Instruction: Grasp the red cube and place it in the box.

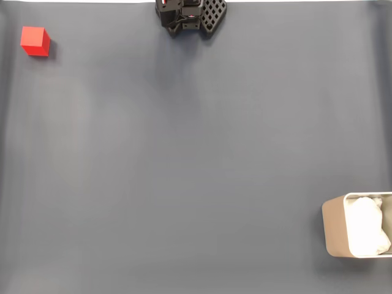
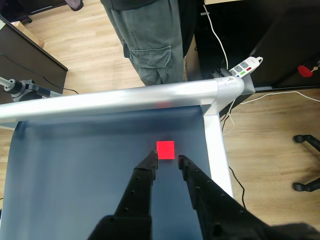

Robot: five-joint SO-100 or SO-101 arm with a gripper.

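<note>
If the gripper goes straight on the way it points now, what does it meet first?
Probably the red cube. In the wrist view it lies just beyond the gripper, in line with the gap between the open fingers. Depth is unclear, so the gripper may be well above it.

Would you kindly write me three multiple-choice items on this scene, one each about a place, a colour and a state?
1. In the fixed view, where is the red cube?
A. top left corner
B. centre
C. inside the box

2. What colour is the material inside the box?
A. black
B. white
C. red

3. In the wrist view, how is the gripper?
A. shut on the cube
B. open, with the cube just beyond its fingertips
C. open, over the box

Key: A, the cube sits on the mat far from the box at lower right; B, pale white lining shows inside the rim; B, a gap separates the fingers and the cube lies free ahead.
</note>
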